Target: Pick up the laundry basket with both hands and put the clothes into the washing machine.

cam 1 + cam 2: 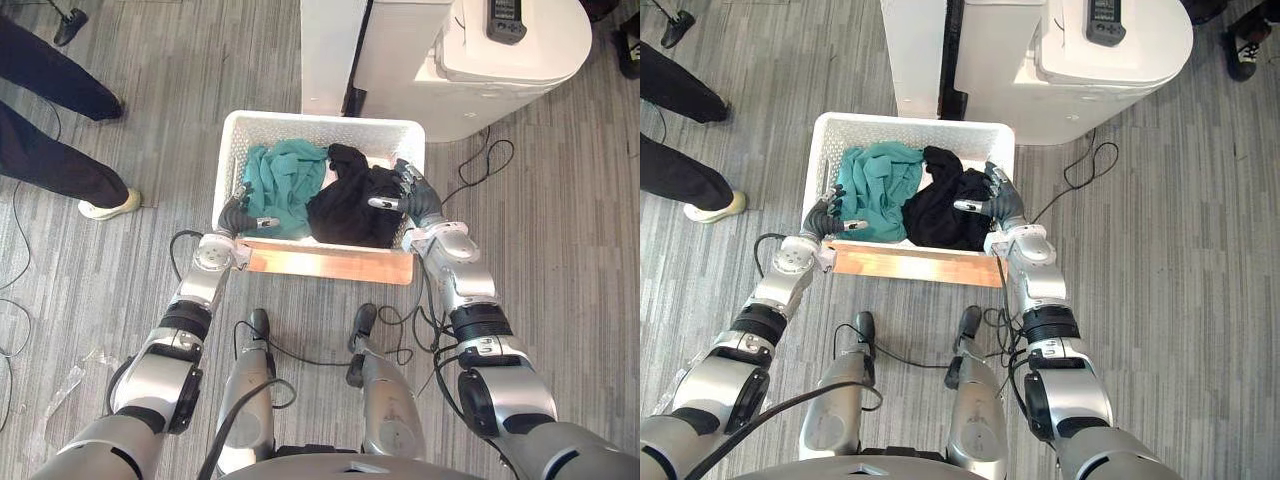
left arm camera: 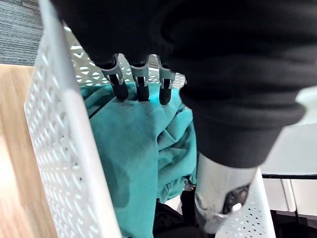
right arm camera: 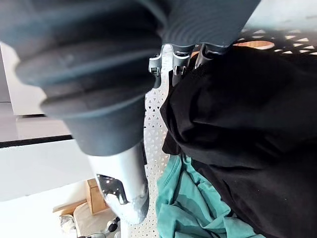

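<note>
Left robot hand (image 1: pixel 240 212) at the laundry basket's left wall, by its near corner: fingers (image 2: pixel 140 85) loosely bent over the teal garment, thumb apart, nothing clasped. Right robot hand (image 1: pixel 408 192) at the basket's right wall: fingertips (image 3: pixel 178 72) against the black garment, thumb apart, likewise open and holding nothing.

Laundry basket (image 1: pixel 320 122): white perforated plastic, rectangular, resting on a low wooden desk (image 1: pixel 330 262) whose edge juts out from under the basket's near wall. Washing machine (image 1: pixel 520 60) stands just beyond the basket's far wall.

Contents: teal garment (image 1: pixel 285 180) crumpled in the basket's left half, black garment (image 1: pixel 350 200) in its right half. The two touch mid-basket, and the black one rides up toward the right rim.

Handling, my estimate: the basket is stiff but thin-walled and light with this load, so the walls may flex if squeezed. The best hold looks like the rim on both side walls, hands level so it doesn't tip. The clothes are soft and limp, will shift, and could get pinched; keep cloth out of the grip.
</note>
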Available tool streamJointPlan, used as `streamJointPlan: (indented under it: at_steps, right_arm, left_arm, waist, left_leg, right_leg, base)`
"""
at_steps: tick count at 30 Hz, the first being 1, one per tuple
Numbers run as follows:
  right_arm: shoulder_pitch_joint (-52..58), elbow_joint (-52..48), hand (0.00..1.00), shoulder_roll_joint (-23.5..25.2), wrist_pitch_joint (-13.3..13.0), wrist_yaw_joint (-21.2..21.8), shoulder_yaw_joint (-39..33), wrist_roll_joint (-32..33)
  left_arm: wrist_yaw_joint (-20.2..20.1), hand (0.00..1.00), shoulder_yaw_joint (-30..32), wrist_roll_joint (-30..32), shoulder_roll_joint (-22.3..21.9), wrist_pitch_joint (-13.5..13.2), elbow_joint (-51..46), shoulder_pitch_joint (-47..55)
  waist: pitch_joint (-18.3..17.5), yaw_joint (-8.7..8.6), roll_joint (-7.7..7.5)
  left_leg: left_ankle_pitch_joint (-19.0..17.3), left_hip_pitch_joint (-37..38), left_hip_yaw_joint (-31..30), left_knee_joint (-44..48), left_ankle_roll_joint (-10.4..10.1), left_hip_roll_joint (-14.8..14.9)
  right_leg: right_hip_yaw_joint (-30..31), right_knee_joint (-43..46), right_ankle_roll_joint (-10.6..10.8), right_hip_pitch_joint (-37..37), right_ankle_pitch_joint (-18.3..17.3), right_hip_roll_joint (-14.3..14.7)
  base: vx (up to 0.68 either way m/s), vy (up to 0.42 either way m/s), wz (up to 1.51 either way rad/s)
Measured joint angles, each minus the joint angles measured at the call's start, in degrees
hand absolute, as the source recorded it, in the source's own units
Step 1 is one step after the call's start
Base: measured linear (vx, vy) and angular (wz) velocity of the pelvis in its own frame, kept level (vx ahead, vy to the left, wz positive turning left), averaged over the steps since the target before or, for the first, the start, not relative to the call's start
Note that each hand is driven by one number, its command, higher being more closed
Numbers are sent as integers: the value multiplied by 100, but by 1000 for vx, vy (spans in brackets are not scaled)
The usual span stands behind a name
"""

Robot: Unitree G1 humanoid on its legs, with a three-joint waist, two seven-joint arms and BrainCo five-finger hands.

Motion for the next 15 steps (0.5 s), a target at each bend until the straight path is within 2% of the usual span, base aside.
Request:
streamJointPlan:
  at_steps: [3, 7, 10, 15]
  right_arm:
    - [-94, -3, 0, 61, -30, -32, -4, 6]
    - [-79, -37, 0, 62, -117, -34, -54, 6]
    - [173, -297, 0, 68, -131, -32, -181, 2]
    - [526, -479, 0, 77, -151, -28, -351, -5]
  left_arm:
    - [102, 0, 2, 12, -14, 47, 72, -114]
    - [119, 0, -102, 6, -59, 91, -229, -135]
    - [110, 0, -360, 6, -79, 97, -1437, 30]
    - [105, 0, -454, -43, -150, -64, -2601, 129]
  waist:
    - [103, -53, -38]
    - [136, -32, -53]
    - [148, 33, -53]
    - [151, 23, -46]
  left_leg:
    - [0, -4, 4, 2, 0, 2]
    - [0, -106, -10, 16, -1, 8]
    - [0, -122, -43, 21, 0, 1]
    - [-4, -122, -193, 54, 5, -26]
  right_leg:
    - [4, -14, -1, -1, 12, 4]
    - [-8, -19, -3, -79, 15, 13]
    - [-33, -20, -3, -70, 15, 7]
    - [-166, -42, 1, 55, 9, -11]
  base:
    - [4, 6, -2]
    - [0, 0, 0]
    - [36, 20, 4]
    - [13, 25, 14]
